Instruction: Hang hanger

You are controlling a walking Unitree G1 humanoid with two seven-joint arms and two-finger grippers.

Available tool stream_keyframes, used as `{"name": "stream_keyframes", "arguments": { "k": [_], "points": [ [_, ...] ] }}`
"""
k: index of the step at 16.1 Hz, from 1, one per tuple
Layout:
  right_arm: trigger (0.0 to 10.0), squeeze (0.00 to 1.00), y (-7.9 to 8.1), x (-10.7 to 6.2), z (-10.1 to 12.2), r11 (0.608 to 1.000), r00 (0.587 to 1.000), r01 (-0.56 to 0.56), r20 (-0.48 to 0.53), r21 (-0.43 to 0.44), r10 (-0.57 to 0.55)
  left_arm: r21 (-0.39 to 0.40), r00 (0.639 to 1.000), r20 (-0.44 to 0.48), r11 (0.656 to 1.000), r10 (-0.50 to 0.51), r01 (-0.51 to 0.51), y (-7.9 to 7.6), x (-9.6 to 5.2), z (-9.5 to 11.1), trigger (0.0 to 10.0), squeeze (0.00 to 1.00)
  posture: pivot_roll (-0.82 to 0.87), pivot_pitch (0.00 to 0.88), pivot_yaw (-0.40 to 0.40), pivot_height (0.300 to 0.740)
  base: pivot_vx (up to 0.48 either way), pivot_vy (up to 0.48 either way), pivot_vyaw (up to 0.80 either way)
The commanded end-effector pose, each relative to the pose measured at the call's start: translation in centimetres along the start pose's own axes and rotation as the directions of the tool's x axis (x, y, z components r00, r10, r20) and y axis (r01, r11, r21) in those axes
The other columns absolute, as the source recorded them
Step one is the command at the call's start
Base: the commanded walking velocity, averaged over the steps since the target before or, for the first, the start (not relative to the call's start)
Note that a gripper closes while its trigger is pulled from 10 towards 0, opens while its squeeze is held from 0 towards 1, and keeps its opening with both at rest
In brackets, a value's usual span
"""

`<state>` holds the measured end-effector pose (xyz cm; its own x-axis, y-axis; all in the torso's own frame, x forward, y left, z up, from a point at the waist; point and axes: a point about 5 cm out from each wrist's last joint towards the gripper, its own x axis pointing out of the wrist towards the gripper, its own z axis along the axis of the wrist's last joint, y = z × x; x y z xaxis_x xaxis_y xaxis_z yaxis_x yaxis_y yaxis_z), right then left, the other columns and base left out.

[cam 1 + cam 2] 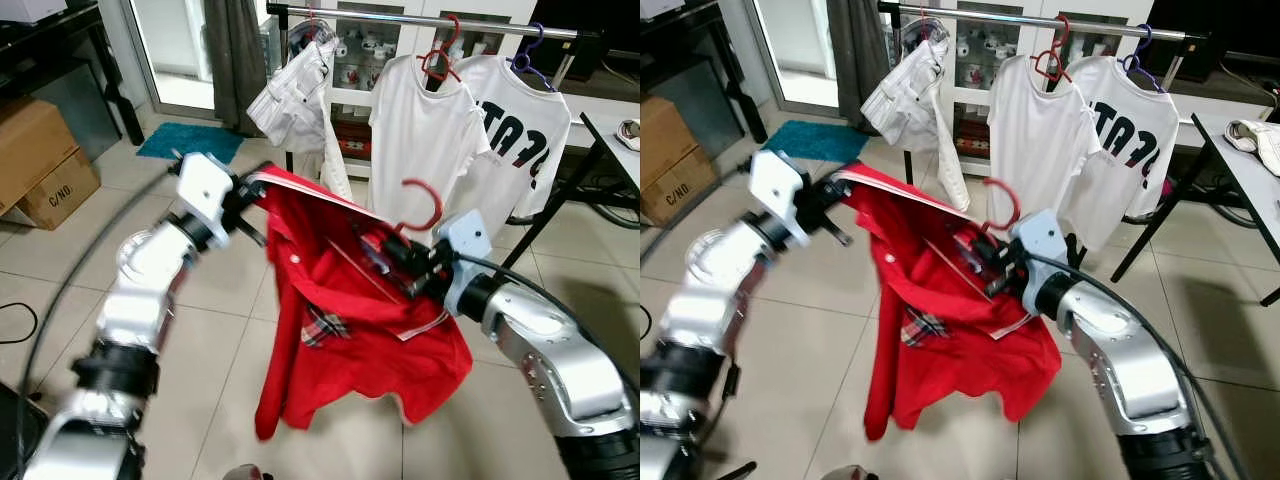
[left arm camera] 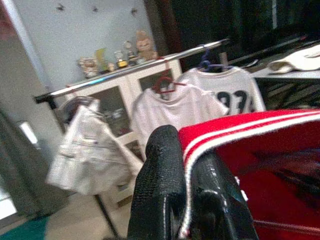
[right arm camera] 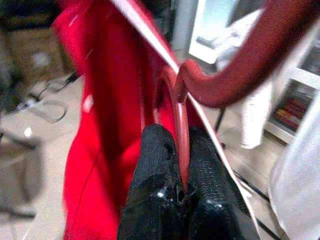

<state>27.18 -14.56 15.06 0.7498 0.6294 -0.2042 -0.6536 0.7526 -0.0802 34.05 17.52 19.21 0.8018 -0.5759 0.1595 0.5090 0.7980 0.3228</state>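
My right gripper (image 3: 182, 150) pinches the stiff, thin hanger (image 1: 425, 210) below its hook; my left gripper (image 2: 187, 165) pinches the limp, light shirt (image 1: 340, 320) collar.

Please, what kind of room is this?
Probably a living or laundry area of a home: a clothes rail with white shirts, a glass-door display cabinet, tiled floor and cardboard boxes.
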Motion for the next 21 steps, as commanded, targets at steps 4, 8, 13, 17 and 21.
{"name": "stream_keyframes", "arguments": {
  "k": [4, 8, 13, 17, 21],
  "points": [
    [0.0, 0.0, 1.2, -1.8, -1.4, 0.982, 0.981, -0.182, -0.081, -0.048, 0.178, 0.005, 0.995, 0.006, 0.995, 0.104, -0.104, 4.2, -0.5, 2.2, 0.0, 0.0, -0.02, 0.0, 0.022, 0.74, 0.0, 0.0, 0.0],
    [0.0, 0.0, 0.9, -2.9, -1.9, 0.972, 0.969, -0.232, -0.093, -0.043, 0.228, -0.078, 0.992, -0.059, 0.99, 0.115, -0.119, 6.3, -0.8, 1.8, 0.0, 0.0, -0.02, 0.0, 0.034, 0.74, 0.0, 0.0, 0.0],
    [0.0, 0.0, -0.3, -3.9, -1.6, 0.982, 0.982, -0.19, -0.018, 0.018, 0.19, -0.201, 0.991, -0.127, 0.978, 0.036, -0.061, 7.1, -2.6, -0.4, 0.0, 0.0, -0.04, 0.0, 0.049, 0.74, 0.0, 0.0, 0.0],
    [0.0, 0.0, -0.3, -4.4, -1.5, 0.977, 0.979, -0.205, 0.024, 0.056, 0.204, -0.348, 0.995, -0.093, 0.935, 0.034, -0.064, 7.6, -3.2, -0.9, 0.0, 0.0, -0.04, 0.0, 0.054, 0.74, 0.0, 0.0, 0.0],
    [0.0, 0.0, 1.4, -4.8, -1.0, 0.933, 0.937, -0.342, 0.121, 0.109, 0.329, -0.645, 0.986, -0.105, 0.746, 0.132, -0.169, 7.7, -3.6, -3.2, 0.0, 0.0, -0.04, 0.0, 0.06, 0.74, 0.0, 0.0, 0.0]
  ]
}}
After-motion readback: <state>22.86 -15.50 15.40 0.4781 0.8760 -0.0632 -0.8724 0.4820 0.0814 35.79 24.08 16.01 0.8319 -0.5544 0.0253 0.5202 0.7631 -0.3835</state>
